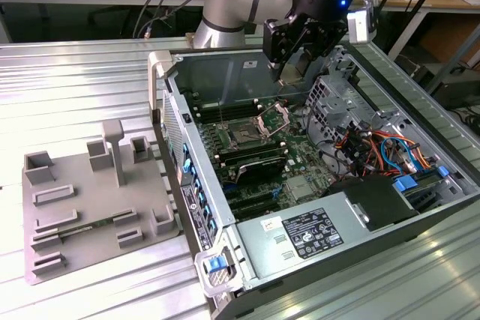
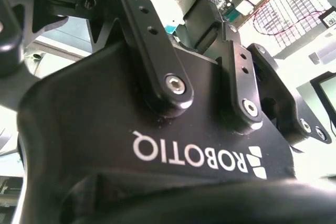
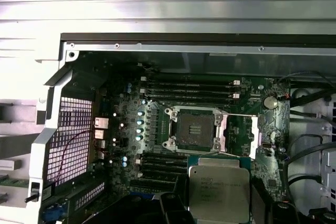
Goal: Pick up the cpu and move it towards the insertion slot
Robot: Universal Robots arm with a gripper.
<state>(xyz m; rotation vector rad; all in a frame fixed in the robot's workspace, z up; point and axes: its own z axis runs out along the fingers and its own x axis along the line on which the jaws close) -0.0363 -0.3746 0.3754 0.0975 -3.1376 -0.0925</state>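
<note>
One chip, the cpu (image 3: 219,192), is clamped by its edges between the dark fingers of the gripper (image 3: 218,198) in the first wrist view, metal top up and flat, which keeps its underside level for seating. Its near edge lies close to the insertion slot (image 3: 195,128), which sits at about 11 o'clock from the chip with its hinged bracket (image 3: 239,135) swung open so the dark centre is exposed. From the exterior view, the gripper (image 1: 283,73) hangs over the open computer case (image 1: 176,88), at about 1 o'clock from the slot (image 1: 246,137).
</note>
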